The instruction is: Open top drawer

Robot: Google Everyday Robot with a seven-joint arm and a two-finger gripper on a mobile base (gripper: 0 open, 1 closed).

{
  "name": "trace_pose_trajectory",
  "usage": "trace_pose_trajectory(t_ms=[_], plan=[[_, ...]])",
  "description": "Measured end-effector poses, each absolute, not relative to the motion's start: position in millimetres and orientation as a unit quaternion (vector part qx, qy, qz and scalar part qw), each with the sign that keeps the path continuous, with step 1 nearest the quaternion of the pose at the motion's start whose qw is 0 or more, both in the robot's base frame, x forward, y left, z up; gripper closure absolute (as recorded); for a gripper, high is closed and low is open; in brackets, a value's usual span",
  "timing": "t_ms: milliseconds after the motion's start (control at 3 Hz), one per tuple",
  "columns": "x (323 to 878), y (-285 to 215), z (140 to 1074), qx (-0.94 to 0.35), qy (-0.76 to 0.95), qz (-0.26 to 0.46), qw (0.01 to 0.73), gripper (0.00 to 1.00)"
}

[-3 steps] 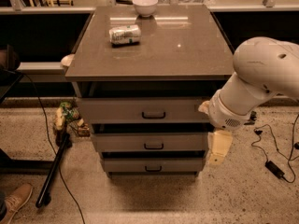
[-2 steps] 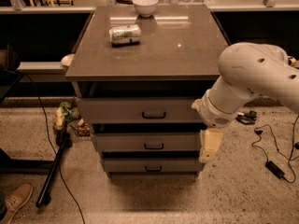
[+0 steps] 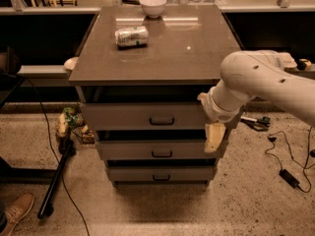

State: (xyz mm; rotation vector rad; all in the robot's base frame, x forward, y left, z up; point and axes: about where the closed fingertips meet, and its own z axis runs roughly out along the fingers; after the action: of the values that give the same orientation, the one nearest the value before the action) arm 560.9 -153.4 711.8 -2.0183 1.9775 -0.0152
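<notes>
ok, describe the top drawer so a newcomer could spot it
Find the grey-brown cabinet with the flat tabletop; three drawers stack down its front. The top drawer sits right under the tabletop, with a small dark loop handle at its centre and the gripper hanging at its right end. It is wider and taller than the middle drawer and bottom drawer below.

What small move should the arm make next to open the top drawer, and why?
Probably shift the gripper left and slightly up toward the handle of the top drawer: the drawer looks shut, and the gripper hangs near the stack's right edge, level with the top drawer.
</notes>
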Motion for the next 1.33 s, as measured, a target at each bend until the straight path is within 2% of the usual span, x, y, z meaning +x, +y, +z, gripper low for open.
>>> trace_pose_trajectory(t_ms=[333,1000,1333], plan=[[592,-156,700,-0.71,0.683,-0.01,0.172,0.0],[638,-159,665,-0.712,0.686,-0.006,0.149,0.0],[643,-153,651,-0.716,0.685,0.002,0.138,0.17]])
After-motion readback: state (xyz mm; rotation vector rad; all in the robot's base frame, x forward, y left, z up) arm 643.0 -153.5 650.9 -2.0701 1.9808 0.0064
